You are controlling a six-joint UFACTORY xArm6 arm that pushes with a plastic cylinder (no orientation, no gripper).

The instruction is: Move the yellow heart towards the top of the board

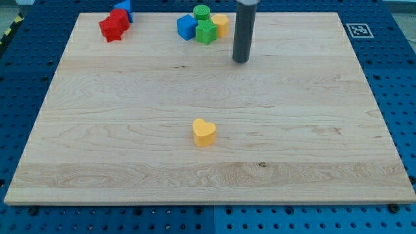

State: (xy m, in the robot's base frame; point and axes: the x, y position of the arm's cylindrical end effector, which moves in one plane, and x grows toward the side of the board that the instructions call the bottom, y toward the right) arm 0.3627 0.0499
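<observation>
The tabletop (130,169) is a pale wooden board. A yellow heart (204,132) lies alone near its middle, taken here as the landmark. Well above the heart, along the top edge, a blue cube (186,27), a green star-like block (206,31), a green cylinder (201,12) and a yellow block (221,25) cluster together. Far up and to the view's left of the heart sit a red star-like block (114,25) and a blue block (125,8), touching.

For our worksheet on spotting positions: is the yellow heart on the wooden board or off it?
On it. The yellow heart rests on the wooden board, well inside every edge, apart from my tip.
</observation>
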